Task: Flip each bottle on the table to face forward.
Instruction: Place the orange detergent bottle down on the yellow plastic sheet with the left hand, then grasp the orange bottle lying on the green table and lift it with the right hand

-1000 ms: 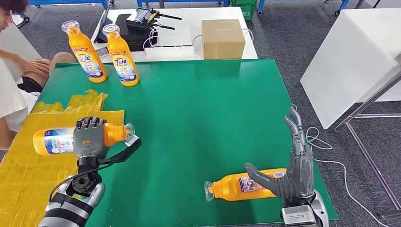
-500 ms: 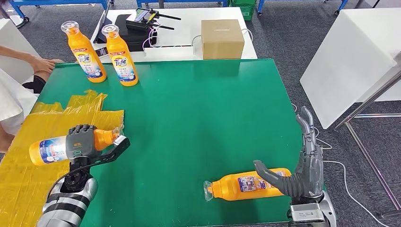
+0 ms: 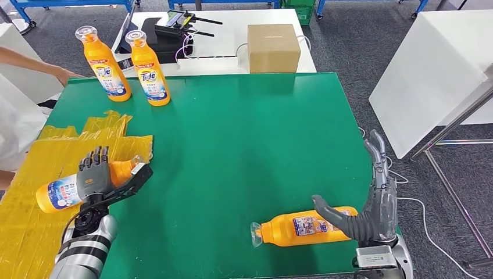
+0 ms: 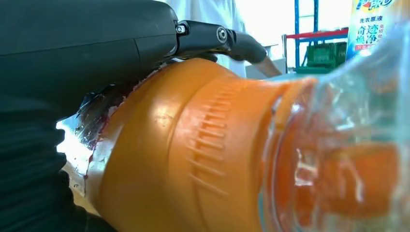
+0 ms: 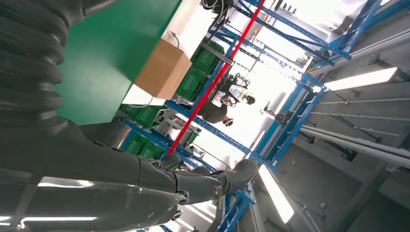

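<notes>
Covering the table, a green mat [image 3: 244,139] bears the left hand [image 3: 93,174] grasping a bottle [image 3: 58,192]; right hand [image 3: 372,203] released.

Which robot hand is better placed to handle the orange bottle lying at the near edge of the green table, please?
Probably the right robot hand: it hangs open beside that lying bottle, while the left robot hand already holds another bottle.

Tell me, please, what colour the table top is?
Green, clearest in the head view.
</notes>
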